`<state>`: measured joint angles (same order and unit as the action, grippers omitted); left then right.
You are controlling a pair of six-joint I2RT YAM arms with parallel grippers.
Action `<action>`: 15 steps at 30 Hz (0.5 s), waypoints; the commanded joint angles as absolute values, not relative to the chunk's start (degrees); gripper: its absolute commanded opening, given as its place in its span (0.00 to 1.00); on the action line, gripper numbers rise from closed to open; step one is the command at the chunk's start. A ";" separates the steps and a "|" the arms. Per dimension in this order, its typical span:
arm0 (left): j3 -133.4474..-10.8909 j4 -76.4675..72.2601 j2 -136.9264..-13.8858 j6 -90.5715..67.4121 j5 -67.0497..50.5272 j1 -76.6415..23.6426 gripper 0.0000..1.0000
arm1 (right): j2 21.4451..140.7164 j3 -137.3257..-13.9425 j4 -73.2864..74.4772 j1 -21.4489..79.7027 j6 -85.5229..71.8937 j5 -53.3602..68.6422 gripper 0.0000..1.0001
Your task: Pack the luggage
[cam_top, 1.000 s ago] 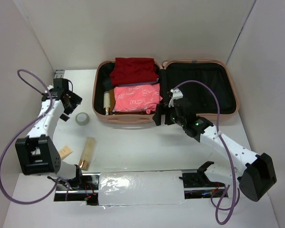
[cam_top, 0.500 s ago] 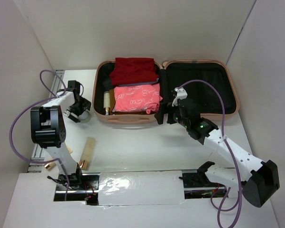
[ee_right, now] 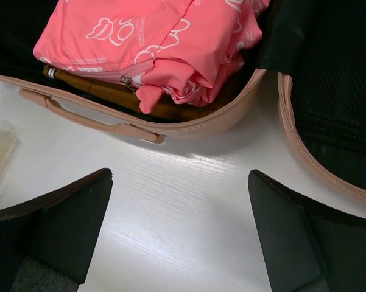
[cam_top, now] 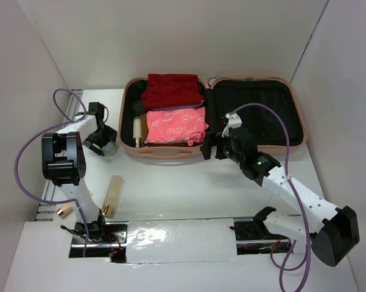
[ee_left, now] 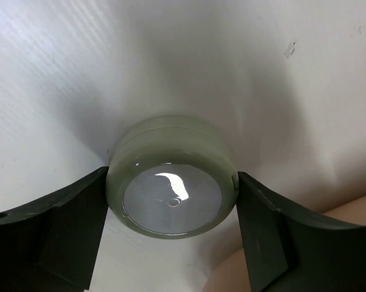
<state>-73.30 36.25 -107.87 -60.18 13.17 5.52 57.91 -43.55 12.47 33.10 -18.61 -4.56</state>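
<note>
so l pincer (ee_left: 172, 174) straddles round tin (ee_left: 170, 198), grip unclear; r pincer (ee_right: 180, 175) wide nr luggage (ee_right: 219, 123) front edge

Even white light is bleaching the table (cam_top: 189, 182); black lining is losing detail inside the luggage (cam_top: 262, 97). Glare is bouncing off the foil strip (cam_top: 179, 240) at the bottom. A highlight is glinting on the round tin (ee_left: 172, 198), perhaps slightly blurred.

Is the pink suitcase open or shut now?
Open. The pale peach-pink hard-shell suitcase lies flat with both halves spread, folded red clothes and pink clothes showing in one half, black lining in the other.
</note>
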 commanded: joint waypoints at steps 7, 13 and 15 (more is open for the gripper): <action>-84.10 40.00 -86.25 -55.82 15.56 4.14 0.50 | 54.76 -43.33 10.11 32.78 -18.63 -6.06 1.00; -87.62 28.59 -82.18 -50.02 14.50 -2.45 0.53 | 54.76 -43.33 9.58 32.78 -18.63 -5.54 1.00; -91.13 28.56 -86.03 -48.53 13.97 -4.91 0.53 | 54.76 -43.33 9.58 32.78 -18.63 -5.54 1.00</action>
